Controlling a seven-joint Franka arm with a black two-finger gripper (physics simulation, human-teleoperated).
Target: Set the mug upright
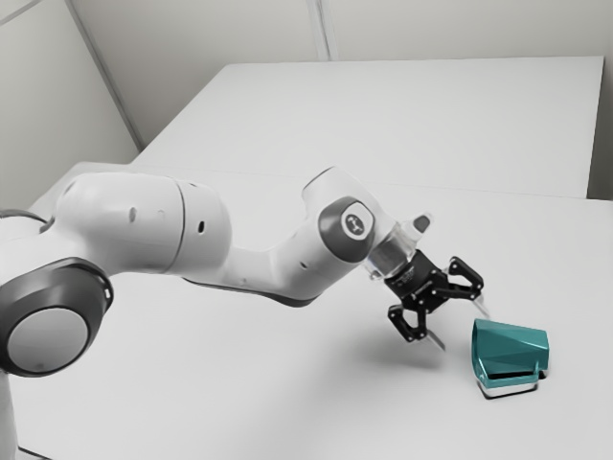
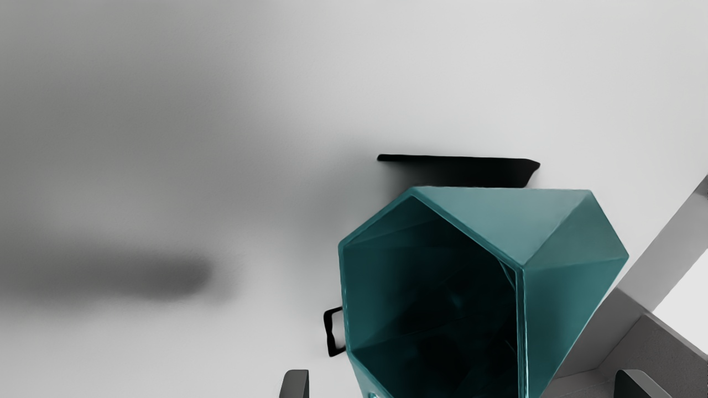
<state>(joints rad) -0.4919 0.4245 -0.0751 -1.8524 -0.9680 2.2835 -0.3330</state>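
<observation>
Mug point(image 1: 512, 343) lies on its side — inner depths too dark to read — gripper point(image 1: 465, 332) open.

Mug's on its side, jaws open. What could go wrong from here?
Rim strike: the mug's mouth faces the gripper, so advancing could drive one of the jaws into the rim.
Slide or roll: the mug lies on its side on the table, so an off-centre touch may push it away.
</observation>
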